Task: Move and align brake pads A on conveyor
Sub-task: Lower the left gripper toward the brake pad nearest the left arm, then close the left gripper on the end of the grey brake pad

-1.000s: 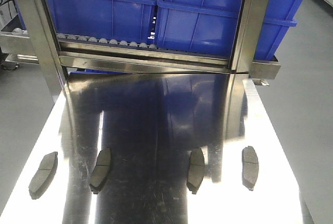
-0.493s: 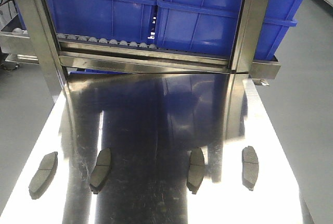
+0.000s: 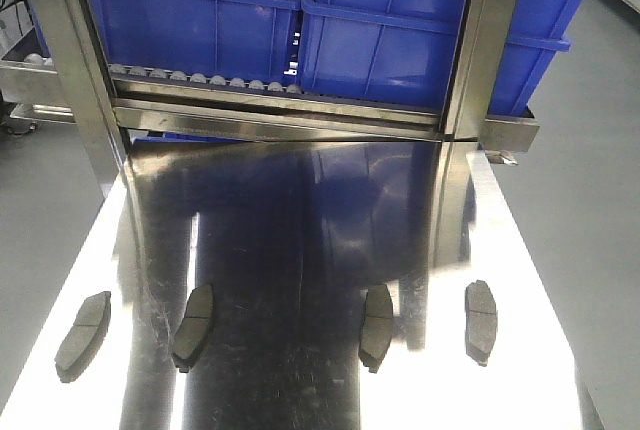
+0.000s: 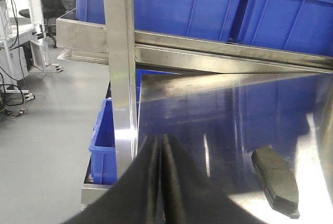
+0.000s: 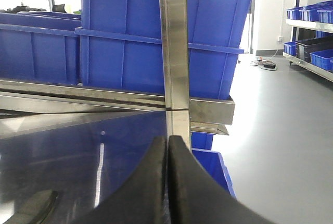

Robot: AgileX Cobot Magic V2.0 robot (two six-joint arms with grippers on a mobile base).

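Several dark grey brake pads lie in a row on the shiny steel tabletop: far-left pad, inner-left pad, inner-right pad, far-right pad. The conveyor is behind the table. Neither gripper shows in the front view. My left gripper is shut with nothing in it, low over the table's left part; one pad lies to its right. My right gripper is also shut and holds nothing; a pad's edge shows at lower left.
Blue plastic bins stand on a steel roller rack behind the table. Upright steel posts flank the table's far corners. Another blue bin sits low beside the left post. Grey floor lies on both sides.
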